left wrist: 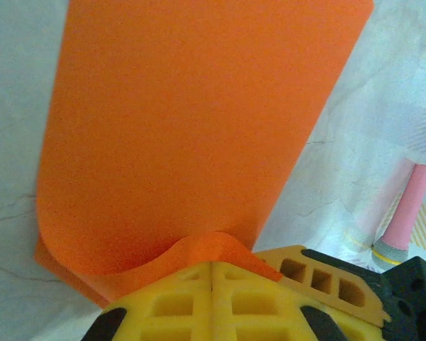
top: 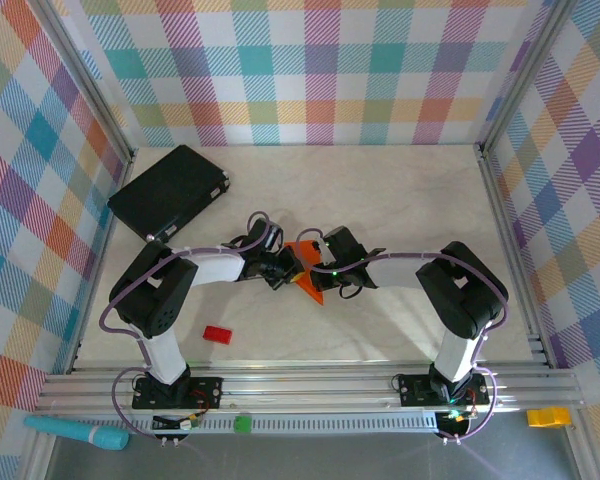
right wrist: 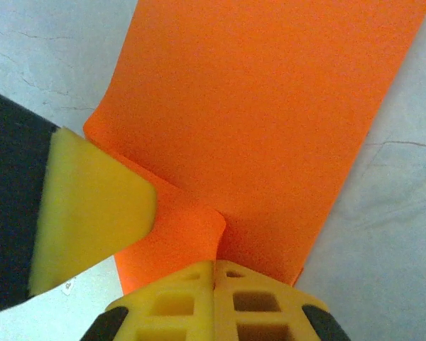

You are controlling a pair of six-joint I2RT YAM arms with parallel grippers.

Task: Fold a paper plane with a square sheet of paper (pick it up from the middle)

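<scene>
- Left gripper (left wrist: 211,264) looks closed to me. Its two yellow fingers (left wrist: 170,305) meet at the seam and pinch the near edge of the square sheet of paper (left wrist: 192,128), which rises in a small hump right at the tips.
- On my left wrist feed the orange sheet runs away from the fingers as a long flat panel. A second layer shows under its curled lower-left edge.
- From the top camera, the black flat case (top: 170,190) lies tilted in the far-left corner of the table (top: 410,200). A small red block (top: 217,333) sits near the left arm, well apart from the paper.
- The sheet is mid-table, between the two wrists, with an orange corner poking out below them.
- Right gripper (right wrist: 214,263) is clamped on the same sheet. A curl of paper runs into the seam between its closed fingers, and the left gripper's yellow pad overlaps the sheet's left edge just beside it.
</scene>
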